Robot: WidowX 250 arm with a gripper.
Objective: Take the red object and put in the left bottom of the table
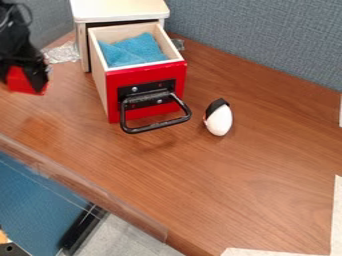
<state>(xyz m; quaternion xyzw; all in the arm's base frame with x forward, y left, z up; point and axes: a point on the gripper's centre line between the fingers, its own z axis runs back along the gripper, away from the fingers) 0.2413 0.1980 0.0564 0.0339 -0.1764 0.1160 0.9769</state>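
Red object (21, 82): I count 1
Drawer (113, 102): 1
Blue cloth (133, 51): 1
Egg-shaped object (219, 121): 1
Crumpled foil (61, 53): 1+
Table (260, 175): 1

No text, label, brand, number or sign can be read.
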